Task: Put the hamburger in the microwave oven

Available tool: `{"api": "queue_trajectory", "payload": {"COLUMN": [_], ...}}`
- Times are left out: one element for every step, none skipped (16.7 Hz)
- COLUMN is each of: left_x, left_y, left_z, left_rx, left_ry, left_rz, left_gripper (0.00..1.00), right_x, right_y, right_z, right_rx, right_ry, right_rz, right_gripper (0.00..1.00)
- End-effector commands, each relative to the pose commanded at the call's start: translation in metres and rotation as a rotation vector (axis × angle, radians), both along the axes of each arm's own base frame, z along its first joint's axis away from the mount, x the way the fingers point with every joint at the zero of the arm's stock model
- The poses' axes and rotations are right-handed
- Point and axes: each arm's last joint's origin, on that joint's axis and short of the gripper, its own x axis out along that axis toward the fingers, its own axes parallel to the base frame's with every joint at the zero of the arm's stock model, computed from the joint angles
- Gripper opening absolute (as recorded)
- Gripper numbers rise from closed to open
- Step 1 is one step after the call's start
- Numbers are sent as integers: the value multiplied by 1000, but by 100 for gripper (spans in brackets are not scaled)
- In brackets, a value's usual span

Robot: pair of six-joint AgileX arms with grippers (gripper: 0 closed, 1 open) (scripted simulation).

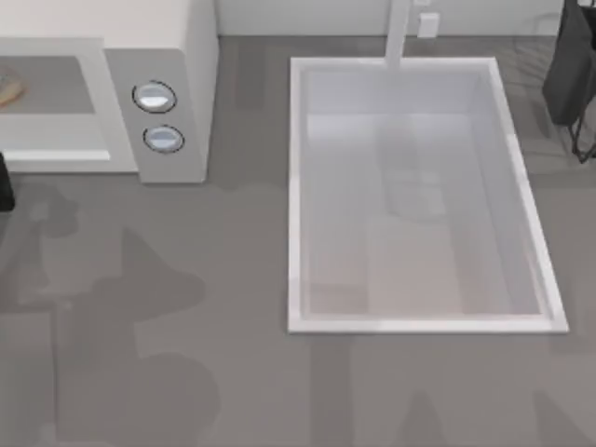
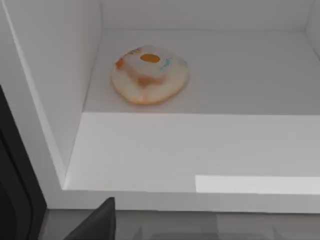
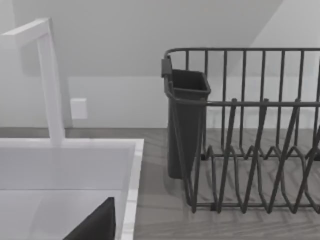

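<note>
Inside the microwave oven (image 2: 210, 150), the hamburger (image 2: 149, 74) (apart from the left hand (image 2: 97, 225)).

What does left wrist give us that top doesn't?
Left wrist: the whole hamburger lying on the floor of the microwave oven cavity, with the inner side wall beside it. Top: the oven's two knobs, the sink basin, the faucet and a dark rack at the right edge. Both: the oven cavity with the hamburger inside, cut by the frame edge in top.
</note>
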Motion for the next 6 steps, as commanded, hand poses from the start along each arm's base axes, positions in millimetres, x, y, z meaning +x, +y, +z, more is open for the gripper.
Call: {"api": "queue_trajectory", "payload": {"left_x": [-1, -2, -3, -4, -4, -4], "left_y": [0, -1, -1, -1, -1, -1], "left_z": [7, 12, 16, 19, 20, 20], "left_rx": [0, 0, 0, 0, 0, 0], "left_ry": [-1, -2, -2, -3, -3, -3], "left_rz": [0, 0, 0, 1, 1, 1], "left_gripper": [100, 100, 100, 100, 100, 100], "right_x": [0, 0, 0, 0, 0, 0], "right_y": [0, 0, 0, 0, 0, 0], "right_z": [0, 0, 0, 0, 0, 0], "right_rx": [0, 0, 0, 0, 0, 0], "right_ry": [0, 0, 0, 0, 0, 0], "right_rz": [0, 0, 0, 0, 0, 0], "right_gripper": [100, 100, 100, 100, 100, 100]}}
